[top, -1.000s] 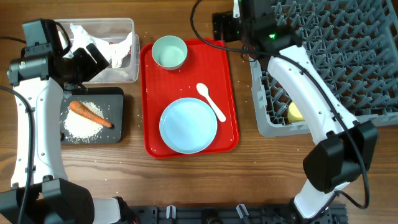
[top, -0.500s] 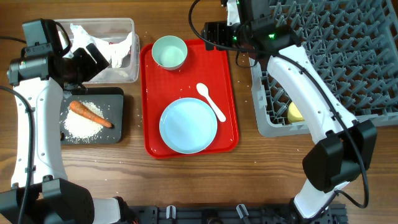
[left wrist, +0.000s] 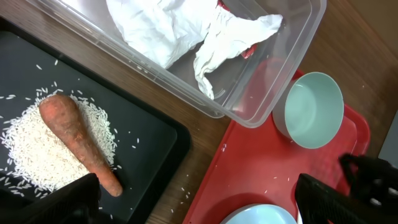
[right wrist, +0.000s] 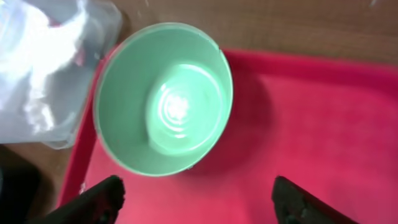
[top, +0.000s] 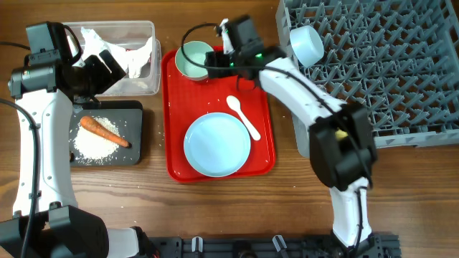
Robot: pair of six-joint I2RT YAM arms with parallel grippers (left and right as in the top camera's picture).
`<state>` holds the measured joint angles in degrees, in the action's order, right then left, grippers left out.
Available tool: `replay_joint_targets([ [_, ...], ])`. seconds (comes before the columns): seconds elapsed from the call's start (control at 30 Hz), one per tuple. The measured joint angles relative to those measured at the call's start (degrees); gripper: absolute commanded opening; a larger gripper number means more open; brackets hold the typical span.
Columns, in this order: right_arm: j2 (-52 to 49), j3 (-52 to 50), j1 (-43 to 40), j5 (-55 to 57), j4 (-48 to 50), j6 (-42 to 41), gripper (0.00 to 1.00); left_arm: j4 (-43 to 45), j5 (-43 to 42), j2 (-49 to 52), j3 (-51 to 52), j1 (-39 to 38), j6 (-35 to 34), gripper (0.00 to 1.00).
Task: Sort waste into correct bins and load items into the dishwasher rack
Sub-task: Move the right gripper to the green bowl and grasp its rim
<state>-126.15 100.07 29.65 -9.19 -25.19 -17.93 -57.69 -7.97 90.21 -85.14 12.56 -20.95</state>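
Note:
A pale blue bowl (top: 192, 61) (right wrist: 163, 98) stands at the back of the red tray (top: 172, 107), with my open, empty right gripper (top: 214, 60) (right wrist: 196, 205) just right of it. The pale blue plate (top: 217, 145) and white spoon (top: 244, 117) lie on the same tray. A second bowl (top: 307, 44) sits in the grey rack (top: 387, 72). The yellow cup (top: 342, 132) shows behind the right arm. The napkin (left wrist: 168, 28) and red wrapper (left wrist: 249, 51) lie in the clear tub (top: 147, 79). The carrot (top: 104, 130) and rice (top: 92, 147) lie on the black tray (top: 136, 107). My left gripper (top: 107, 66) (left wrist: 199, 205) is open. No brown lump shows.
Loose rice grains (left wrist: 186, 186) lie on the wood between the black tray and the red tray. The rack fills the back right. The right arm reaches across the red tray's right side.
The right arm has swung left from the rack to the bowl on the red tray. A pale blue bowl now shows in the rack. The left arm has not moved.

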Motion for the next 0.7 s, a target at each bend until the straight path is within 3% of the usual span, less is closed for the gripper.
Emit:
replay_joint_targets([
  [0.33, -6.23, 0.00, -0.33, 1.66, 8.63, -5.44, 0.60, 0.00, 0.02, 0.00, 0.00, 0.00, 0.00, 1.00],
  [0.7, -7.82, 0.00, -0.33, 1.95, 11.54, -8.81, 0.17, 0.00, 0.00, 0.00, 0.00, 0.00, 0.00, 1.00],
])
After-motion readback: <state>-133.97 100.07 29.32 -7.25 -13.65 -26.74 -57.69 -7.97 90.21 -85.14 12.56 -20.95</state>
